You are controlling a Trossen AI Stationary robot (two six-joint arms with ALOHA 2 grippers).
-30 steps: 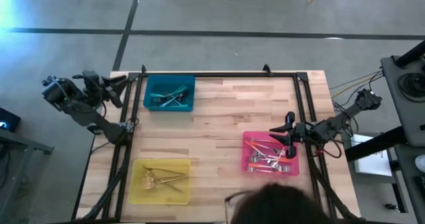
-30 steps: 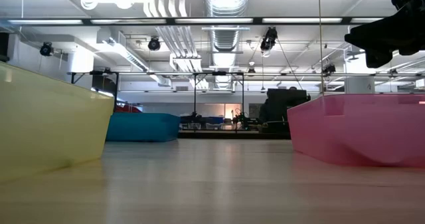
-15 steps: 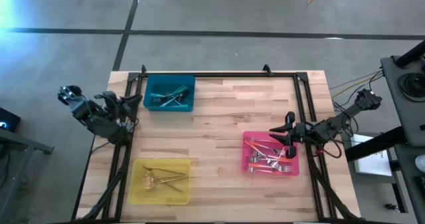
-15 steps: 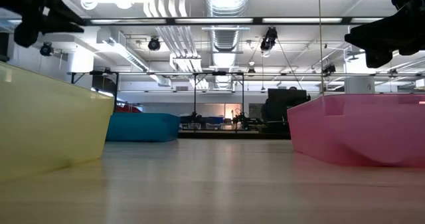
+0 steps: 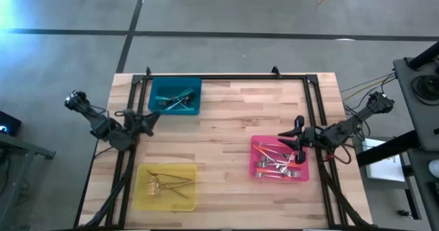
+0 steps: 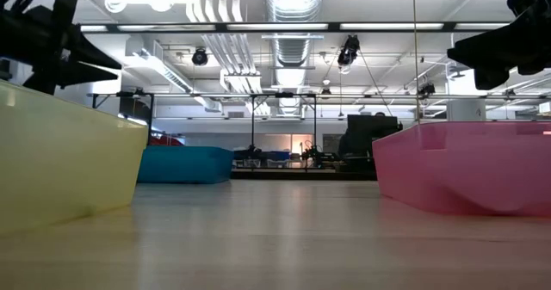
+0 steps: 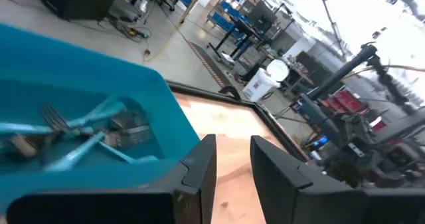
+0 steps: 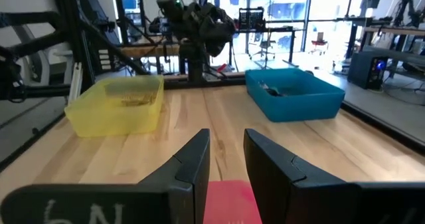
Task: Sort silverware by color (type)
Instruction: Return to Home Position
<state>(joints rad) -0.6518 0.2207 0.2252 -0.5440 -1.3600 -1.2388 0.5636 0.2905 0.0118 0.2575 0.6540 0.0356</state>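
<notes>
Evidently the left gripper [image 5: 150, 119], fingers narrowly parted and empty, has swung in from off the table to beside the teal tray [image 5: 197, 94], the right gripper [image 5: 293, 138] waits likewise parted over the pink tray [image 5: 253, 159], and all forks [image 5: 168, 184] lie in trays, so sorting appears complete.

Teal tray [image 5: 175, 81], pink tray [image 5: 274, 139], yellow tray [image 5: 180, 201] on pale-wood table [image 5: 233, 118].

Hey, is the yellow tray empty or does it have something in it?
Not empty: the yellow tray holds several gold forks, seen from above.
</notes>
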